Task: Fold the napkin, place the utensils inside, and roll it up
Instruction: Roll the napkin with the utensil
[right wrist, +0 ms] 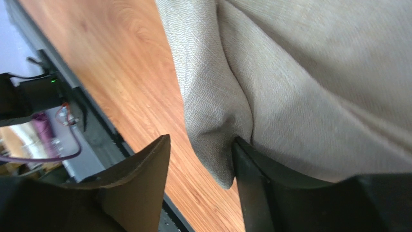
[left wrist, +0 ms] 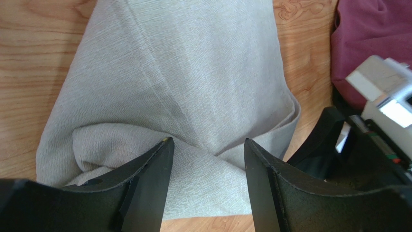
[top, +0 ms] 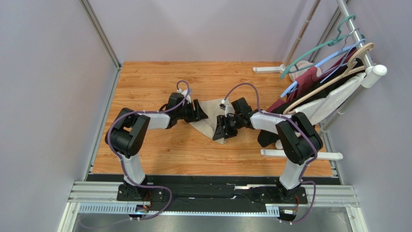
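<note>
The soft beige woven napkin (top: 209, 118) lies folded on the light wooden counter (top: 159, 150) between both claws, with its long axis running far to near. The left claw (top: 199, 112) stands parted over its left edge, gripping nothing; the right claw (top: 223, 129), parted too, touches the near corner. Free wood lies nearward — hung garments (top: 333, 100) crowd the right.

The left arm (top: 155, 121) and right arm (top: 265, 122) wear white link shells between bulky black joints, with a purple cable (top: 183, 86) looping behind each wrist. The left gripper (left wrist: 207, 145) and right gripper (right wrist: 200, 142) end in matte black, wedge-shaped fingers (left wrist: 147, 183).
</note>
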Action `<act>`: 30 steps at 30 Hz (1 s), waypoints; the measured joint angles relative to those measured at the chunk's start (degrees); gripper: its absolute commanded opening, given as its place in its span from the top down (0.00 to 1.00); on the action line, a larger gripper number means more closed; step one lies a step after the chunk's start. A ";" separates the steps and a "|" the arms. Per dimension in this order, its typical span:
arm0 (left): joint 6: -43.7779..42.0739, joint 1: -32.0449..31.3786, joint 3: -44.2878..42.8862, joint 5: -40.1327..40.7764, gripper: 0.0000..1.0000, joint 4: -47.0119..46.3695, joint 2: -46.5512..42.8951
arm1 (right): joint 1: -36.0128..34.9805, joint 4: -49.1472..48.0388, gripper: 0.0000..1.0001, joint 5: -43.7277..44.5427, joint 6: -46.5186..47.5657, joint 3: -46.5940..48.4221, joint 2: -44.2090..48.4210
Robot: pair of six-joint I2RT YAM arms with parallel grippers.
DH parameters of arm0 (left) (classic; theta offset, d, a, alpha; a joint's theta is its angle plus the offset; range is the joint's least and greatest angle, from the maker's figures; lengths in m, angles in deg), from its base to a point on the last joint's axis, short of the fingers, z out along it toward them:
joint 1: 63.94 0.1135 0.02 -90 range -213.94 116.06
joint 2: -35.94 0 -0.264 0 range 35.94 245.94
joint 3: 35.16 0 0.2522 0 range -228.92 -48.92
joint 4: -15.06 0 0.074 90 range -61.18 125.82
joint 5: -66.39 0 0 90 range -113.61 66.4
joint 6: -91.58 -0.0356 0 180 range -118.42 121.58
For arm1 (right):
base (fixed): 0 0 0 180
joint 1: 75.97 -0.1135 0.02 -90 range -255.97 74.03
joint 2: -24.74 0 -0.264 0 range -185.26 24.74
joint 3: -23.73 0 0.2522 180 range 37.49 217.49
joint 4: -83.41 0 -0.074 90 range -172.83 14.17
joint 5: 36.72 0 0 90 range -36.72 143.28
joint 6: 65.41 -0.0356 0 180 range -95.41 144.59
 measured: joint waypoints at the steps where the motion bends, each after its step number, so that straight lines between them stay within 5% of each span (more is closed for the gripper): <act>1: -0.07 -0.02 0.20 0.02 0.36 -0.42 0.00 | -0.02 1.84 0.41 2.49 0.46 0.31 1.14; 9: -0.07 -0.11 1.16 -0.02 0.36 -2.47 0.00 | -5.84 10.08 0.40 20.94 3.37 1.57 7.87; 18: -0.04 -0.11 2.01 -0.09 0.36 -4.13 -0.02 | -19.41 6.82 0.40 41.16 9.70 0.33 16.50; 30: -0.04 -0.11 2.03 -0.26 0.36 -4.15 -0.02 | -23.82 1.18 0.52 45.88 18.10 -0.04 11.82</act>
